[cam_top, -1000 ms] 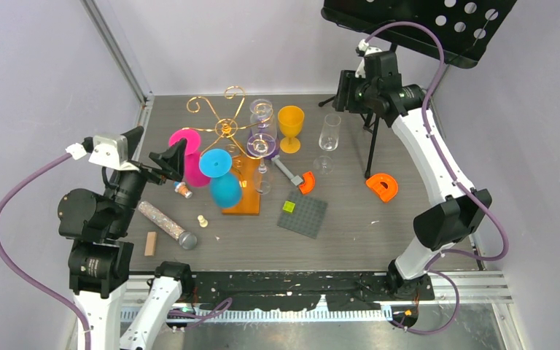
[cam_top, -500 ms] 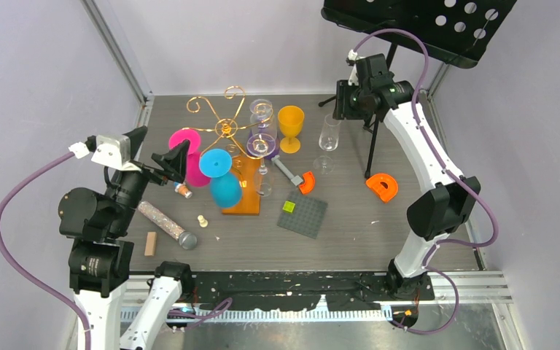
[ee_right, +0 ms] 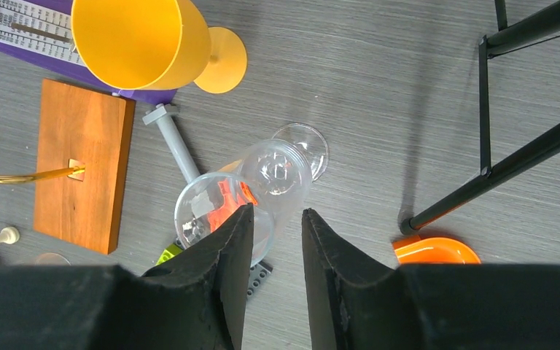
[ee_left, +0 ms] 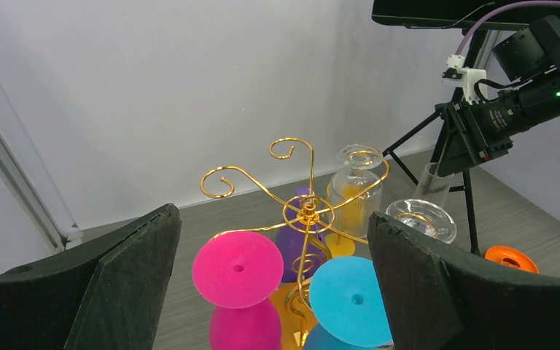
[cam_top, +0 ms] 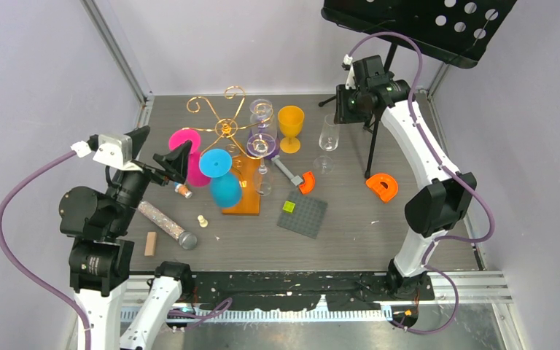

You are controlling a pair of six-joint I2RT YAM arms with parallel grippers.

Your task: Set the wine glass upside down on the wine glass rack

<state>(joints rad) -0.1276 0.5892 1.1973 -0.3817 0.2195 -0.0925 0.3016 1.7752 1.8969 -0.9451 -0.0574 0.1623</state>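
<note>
1. At the right gripper (ee_right: 275,219): fingers parted by a narrow gap, clamped on nothing, pointing down.
2. Straight below, seen between those fingers in the right wrist view: the wine glass (ee_right: 277,171), clear, upright on its foot on the table (ee_right: 379,87), its rim at the fingers.
3. From above: hung over the glass at the far right of the table, with the gripper higher and slightly behind it.
4. Just beside the glass on its left: a yellow goblet (cam_top: 290,124), upright. On its right: the legs of the black music stand (cam_top: 401,22).
5. Further left, well apart from the right gripper: the wine glass rack (cam_top: 225,125), gold wire scrolls over an orange base, hung with a pink glass (cam_top: 184,141), a blue glass (cam_top: 215,162) and clear glasses (cam_top: 261,144), all upside down.
6. At the left gripper (ee_left: 273,219): jaws spread wide, holding nothing, aimed at the rack from the left, near the pink glass without touching.
7. Nearer the arm bases: a grey studded plate (cam_top: 302,215) and an orange U-shaped piece (cam_top: 383,186), flat on the table.
</note>
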